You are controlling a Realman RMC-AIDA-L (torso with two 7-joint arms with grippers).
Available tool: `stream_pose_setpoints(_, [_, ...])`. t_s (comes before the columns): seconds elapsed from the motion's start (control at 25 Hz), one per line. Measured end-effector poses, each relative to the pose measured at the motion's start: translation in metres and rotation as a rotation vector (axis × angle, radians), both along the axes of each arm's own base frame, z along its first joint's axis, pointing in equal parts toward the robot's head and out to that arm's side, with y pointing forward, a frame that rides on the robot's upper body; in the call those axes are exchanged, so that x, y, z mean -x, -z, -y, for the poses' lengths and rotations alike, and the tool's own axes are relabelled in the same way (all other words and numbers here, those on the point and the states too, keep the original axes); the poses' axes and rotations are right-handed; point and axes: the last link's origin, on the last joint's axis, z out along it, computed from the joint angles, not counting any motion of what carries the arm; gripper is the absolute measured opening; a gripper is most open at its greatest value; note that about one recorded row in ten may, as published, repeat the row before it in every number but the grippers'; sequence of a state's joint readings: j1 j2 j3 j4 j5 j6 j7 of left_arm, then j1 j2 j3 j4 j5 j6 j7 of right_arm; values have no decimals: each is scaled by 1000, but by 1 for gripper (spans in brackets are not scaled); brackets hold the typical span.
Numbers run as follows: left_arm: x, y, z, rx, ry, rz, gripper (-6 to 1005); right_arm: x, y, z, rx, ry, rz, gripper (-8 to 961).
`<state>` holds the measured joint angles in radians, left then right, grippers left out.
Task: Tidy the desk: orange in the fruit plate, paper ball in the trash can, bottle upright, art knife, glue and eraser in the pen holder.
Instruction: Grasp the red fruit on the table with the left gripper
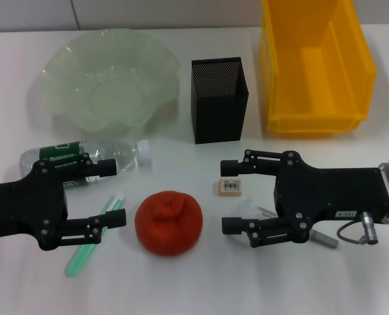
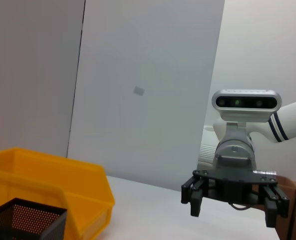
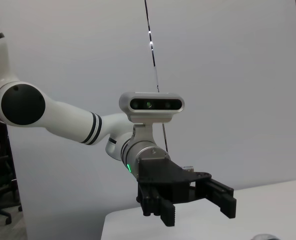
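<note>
The orange [image 1: 169,222] sits on the white desk between my two grippers. My left gripper [image 1: 113,193] hangs open just left of it, over a green stick-shaped item [image 1: 82,254]. Behind that gripper the bottle [image 1: 82,157] lies on its side. My right gripper [image 1: 229,195] is open, right of the orange, and the eraser [image 1: 229,187] shows between its fingertips. Further back stand the fruit plate [image 1: 109,72], the pen holder [image 1: 219,98] and the trash can [image 1: 315,65]. The paper ball is hidden; only a whitish bit [image 1: 249,209] shows under the right gripper.
A grey stick-like end [image 1: 325,239] pokes out beneath the right arm. The left wrist view shows the right gripper [image 2: 233,207], the trash can [image 2: 48,185] and the pen holder [image 2: 23,220]. The right wrist view shows the left gripper [image 3: 192,205] open above the desk.
</note>
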<state>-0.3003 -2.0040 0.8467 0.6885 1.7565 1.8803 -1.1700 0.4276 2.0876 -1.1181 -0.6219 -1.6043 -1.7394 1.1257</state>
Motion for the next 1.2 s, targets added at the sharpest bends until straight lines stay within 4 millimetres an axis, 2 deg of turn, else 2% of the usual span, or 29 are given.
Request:
stream_pose_setpoints(0.76, [-2,9,-8,-55,-7,-8,797,-7,4,6,-23,34,-50,823])
stream_pose_setpoints(0.84, [-3,18,-12,-104,-10,-17,797,-10,5,7,-32,46,-61,823])
stream_pose_setpoints(0.88, [-3,20,-13,-118,-13,-24,797,-19,3,10,-76,89,-88,823])
stream_pose_setpoints(0.96, [-2,27,-17,-137,-22,-36,797,-24,2,12,-100,112,-98,823])
stream_pose_setpoints(1.0, [0,37,-20,-128,-40,-38,797,-33,0,17,-133,151,-110,823])
stream_pose_setpoints(1.04, [0,37,-20,-128,-40,-38,797,-33,0,17,-133,151,-110,823])
stream_pose_setpoints(1.2, [3,58,-22,-115,-72,-51,797,-54,-9,28,-201,244,-121,824])
